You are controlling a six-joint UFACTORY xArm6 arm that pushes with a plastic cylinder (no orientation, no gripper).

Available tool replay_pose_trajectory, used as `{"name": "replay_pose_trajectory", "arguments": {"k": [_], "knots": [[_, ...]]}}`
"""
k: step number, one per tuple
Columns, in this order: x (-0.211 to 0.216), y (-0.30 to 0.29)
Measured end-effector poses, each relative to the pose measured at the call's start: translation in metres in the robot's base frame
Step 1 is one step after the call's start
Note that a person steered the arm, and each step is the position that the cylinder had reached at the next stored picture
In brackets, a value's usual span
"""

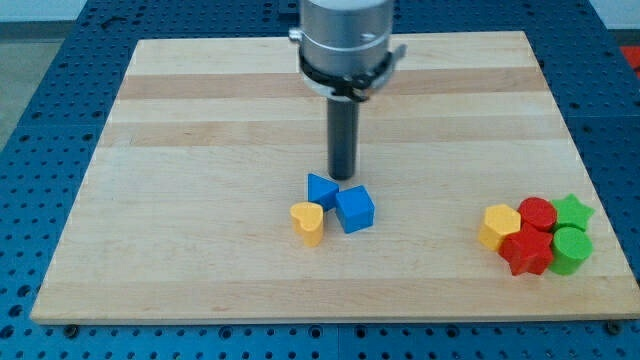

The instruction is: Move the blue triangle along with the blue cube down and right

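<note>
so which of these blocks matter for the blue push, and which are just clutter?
In the job:
- blue triangle
- blue cube, touching the triangle's right side
- my tip, just behind both blue blocks

Lying about:
- yellow heart, against the blue pair's left
- cluster at the view's right: yellow block, red cylinder, red star, green star, green cylinder

Pale wooden board on a blue perforated table. Yellow heart-shaped block near centre. At the view's right, clustered: yellow block, red cylinder, red star, green star, green cylinder.
</note>
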State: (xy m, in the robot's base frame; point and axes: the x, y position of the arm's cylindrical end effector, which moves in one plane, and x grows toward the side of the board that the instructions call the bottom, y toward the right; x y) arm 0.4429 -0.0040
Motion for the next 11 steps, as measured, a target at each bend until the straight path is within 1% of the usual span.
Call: {"name": "replay_pose_trajectory", "arguments": {"k": [1,2,3,4,5,6,8,10,11], "knots": [[-0.029,-0.045],[-0.032,-0.066],[0.011,-0.064],[0.025,-0.047],[0.026,-0.021],[0.026,-0.009],[0.066,0.030],[0.083,0.032],[0.083,0.005]]}}
